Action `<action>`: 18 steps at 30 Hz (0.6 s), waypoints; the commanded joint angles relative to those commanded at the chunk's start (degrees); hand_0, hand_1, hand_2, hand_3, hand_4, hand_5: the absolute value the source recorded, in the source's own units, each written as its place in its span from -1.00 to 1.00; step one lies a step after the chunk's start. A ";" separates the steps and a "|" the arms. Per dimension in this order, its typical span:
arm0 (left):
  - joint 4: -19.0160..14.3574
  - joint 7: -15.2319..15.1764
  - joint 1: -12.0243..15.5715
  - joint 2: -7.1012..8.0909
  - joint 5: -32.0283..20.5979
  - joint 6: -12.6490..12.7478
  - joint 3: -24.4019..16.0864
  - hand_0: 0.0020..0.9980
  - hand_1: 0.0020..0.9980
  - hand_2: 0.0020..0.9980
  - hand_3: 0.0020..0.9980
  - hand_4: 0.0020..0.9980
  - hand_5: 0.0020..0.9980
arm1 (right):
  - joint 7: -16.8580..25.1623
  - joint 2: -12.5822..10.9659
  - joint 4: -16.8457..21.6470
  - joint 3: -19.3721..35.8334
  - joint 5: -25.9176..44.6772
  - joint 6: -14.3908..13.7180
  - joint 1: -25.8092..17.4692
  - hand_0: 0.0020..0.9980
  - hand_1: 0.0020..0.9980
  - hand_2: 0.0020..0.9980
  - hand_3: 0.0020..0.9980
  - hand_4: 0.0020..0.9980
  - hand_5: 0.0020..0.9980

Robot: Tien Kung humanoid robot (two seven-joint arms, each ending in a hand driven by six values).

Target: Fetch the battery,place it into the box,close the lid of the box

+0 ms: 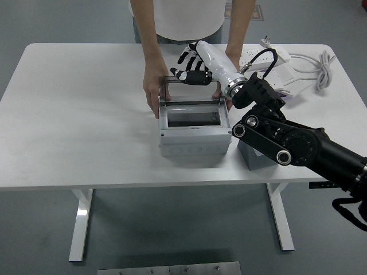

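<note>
The battery cannot be made out; the dark recess of the grey box (195,137) at the table's (69,114) middle presumably holds it. The lid (192,90) stands raised at the rear, steadied by a person's hands (152,97) at either side. Behind it the right hand (194,70) is held, fingers loosely spread and empty, placed for pushing it shut

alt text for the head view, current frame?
The robot's right hand, fingers spread and holding nothing, reaches over the raised lid of a grey box on a white table. A person at the far side steadies the box with both hands. Power strips lie far right.
</note>
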 joint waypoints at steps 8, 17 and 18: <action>0.00 0.04 -0.63 -0.03 1.09 -0.41 -0.56 0.10 0.44 0.35 0.19 0.40 -0.61 | 0.92 1.11 -6.18 -1.39 -2.02 0.74 1.86 0.03 -0.17 -0.08 0.13 0.79 0.27; -0.01 0.05 -1.08 -0.25 1.82 -0.73 -0.84 0.10 0.44 0.35 0.19 0.40 -0.61 | 1.17 2.25 -9.51 -3.27 -2.45 0.90 2.45 0.59 0.31 0.29 0.42 1.00 0.61; -0.01 0.05 -1.11 -0.25 1.88 -0.75 -0.86 0.10 0.44 0.35 0.19 0.40 -0.61 | 1.17 2.34 -9.65 -3.42 -2.42 0.89 2.50 0.59 0.31 0.29 0.42 1.00 0.61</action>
